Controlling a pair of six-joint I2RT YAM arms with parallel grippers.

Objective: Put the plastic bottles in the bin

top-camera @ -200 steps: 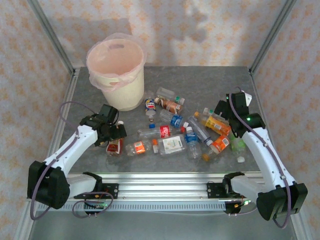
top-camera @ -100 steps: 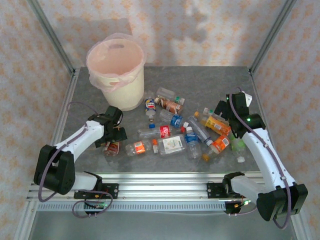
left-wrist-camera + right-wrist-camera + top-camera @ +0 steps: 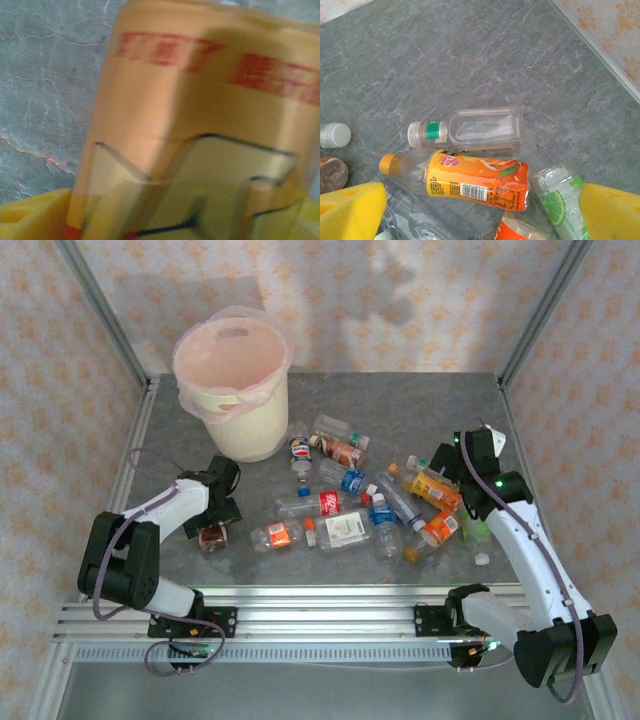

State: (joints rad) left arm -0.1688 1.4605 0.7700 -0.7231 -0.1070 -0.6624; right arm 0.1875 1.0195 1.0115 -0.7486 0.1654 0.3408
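Note:
The bin [image 3: 236,400], a cream bucket lined with a pink bag, stands at the back left. Several plastic bottles [image 3: 345,505] lie scattered across the middle of the table. My left gripper [image 3: 214,526] is down over a red-labelled amber bottle [image 3: 211,537] at the front left. Up close, that bottle [image 3: 200,100] lies between the yellow pads [image 3: 30,217], blurred, with the jaws wide on either side. My right gripper [image 3: 480,215] is open and hovers above an orange-labelled bottle [image 3: 475,182] beside a clear bottle [image 3: 480,127].
A green-labelled bottle [image 3: 560,205] lies by the right pad. A blue cap [image 3: 303,492] and a white cap [image 3: 482,559] sit on bottles on the grey table [image 3: 430,410]. Metal frame posts stand at the back corners, and an aluminium rail [image 3: 320,605] runs along the near edge.
My left arm has drawn back to the left and come down over the red-labelled bottle, which shifted left with it. Its jaws have narrowed slightly. The right arm has barely moved.

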